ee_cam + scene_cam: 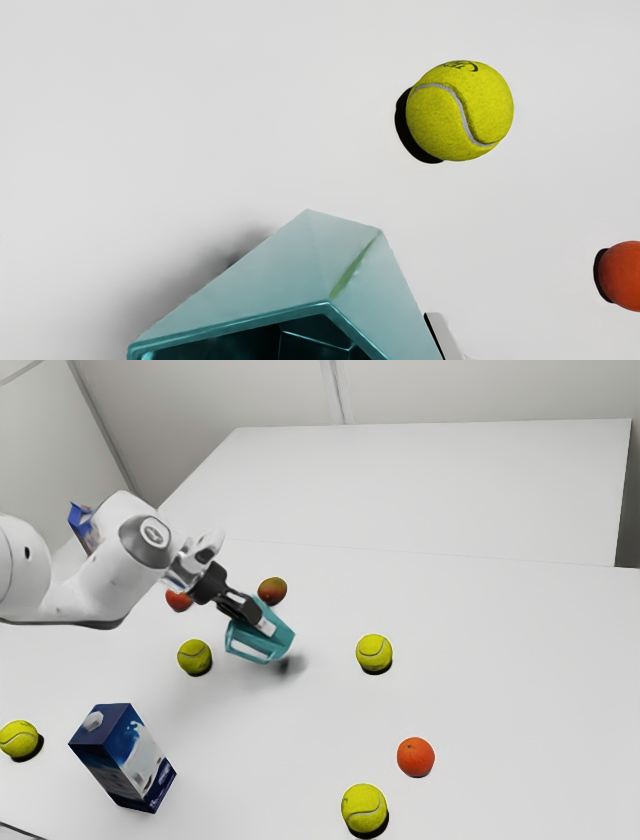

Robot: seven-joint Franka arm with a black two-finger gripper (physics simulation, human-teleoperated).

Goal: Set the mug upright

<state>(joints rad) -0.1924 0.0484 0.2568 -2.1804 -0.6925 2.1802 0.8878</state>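
1. The tool (262, 622) is closed on the mug (258, 644), with one finger (445, 335) close against the outside of its wall in the wrist view. The mug hides the other side of the grip, so I cannot tell exactly how wide the gap is.
2. The mug, teal and angular, is held tilted just above the table (500, 610), its soft shadow lying apart from it. In the wrist view its dark hollow opens towards the hand's camera.
3. A mottled reddish-green fruit (272, 591) is near the tool, behind the mug in the exterior view. A red fruit (179, 600) is partly hidden by the arm (105, 575).
4. One tennis ball (195, 656) sits near the mug, towards the exterior view's left; a second tennis ball (374, 652) is on the other side of it.
5. Nearer the exterior camera are a third tennis ball (364, 808), an orange (415, 757) and a blue-and-white carton (125, 758). A fourth tennis ball (19, 739) lies at the exterior view's left edge.
6. A blue package (79, 520) is partly hidden behind the arm.
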